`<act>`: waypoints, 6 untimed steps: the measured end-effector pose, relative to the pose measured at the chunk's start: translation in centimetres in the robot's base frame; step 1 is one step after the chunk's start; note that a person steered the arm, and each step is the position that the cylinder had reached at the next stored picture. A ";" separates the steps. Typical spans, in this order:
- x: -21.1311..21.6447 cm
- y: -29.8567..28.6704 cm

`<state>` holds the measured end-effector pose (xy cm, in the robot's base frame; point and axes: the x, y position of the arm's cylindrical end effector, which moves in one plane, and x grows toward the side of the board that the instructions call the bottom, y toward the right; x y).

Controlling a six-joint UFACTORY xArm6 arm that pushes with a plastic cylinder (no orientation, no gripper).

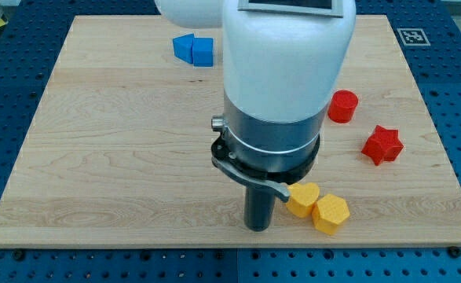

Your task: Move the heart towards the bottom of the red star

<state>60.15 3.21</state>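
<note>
Nudging the yellow heart (302, 198) toward the red star (382, 144).
The tip (258, 227), holding nothing, sits at the heart's nine o'clock; the yellow hexagon (330, 214) touching at four o'clock could get dragged along.

Showing 6 blocks total on 1 wooden board (120, 157). Counting 2 blue, touching, far left: blue block (184, 47) & blue block beside it (203, 52), shapes unclear. Counting 2 red, right: red cylinder (342, 106), red star (382, 144). Counting 2 yellow, near, touching: yellow heart (302, 199), yellow hexagon (330, 214).
</note>
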 end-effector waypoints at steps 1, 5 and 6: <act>-1.5 2.8; -3.6 9.0; -3.6 9.8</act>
